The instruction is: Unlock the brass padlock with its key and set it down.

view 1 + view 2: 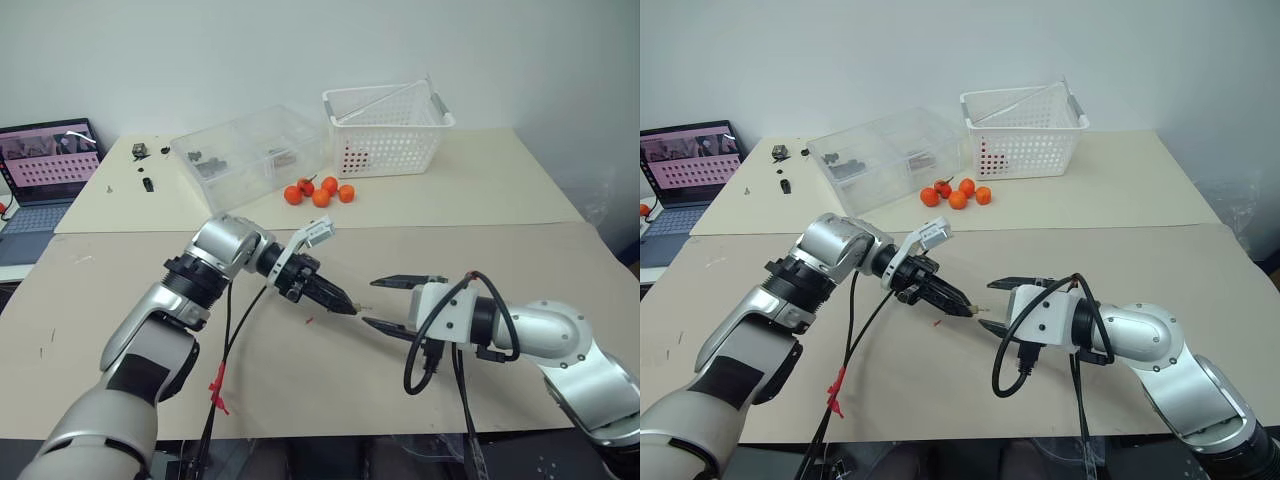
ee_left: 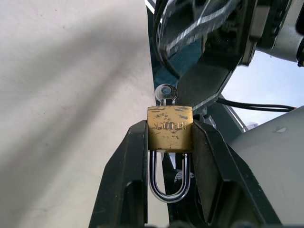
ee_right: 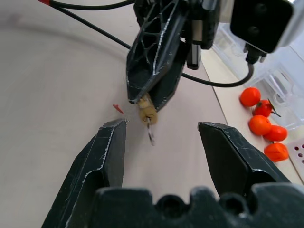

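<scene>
Centre frame over the tan table (image 1: 300, 370): the left gripper (image 2: 168, 142) clamps the small gold-coloured brass padlock (image 2: 169, 128), its silvery key (image 3: 150, 133) apparently still inserted, pointing toward the right gripper (image 3: 161, 137), whose black fingers stand wide apart, empty.

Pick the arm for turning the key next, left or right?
Right. The left end effector is shut on the brass padlock, with the key sticking out toward the open right end effector, which faces it, apart.
</scene>
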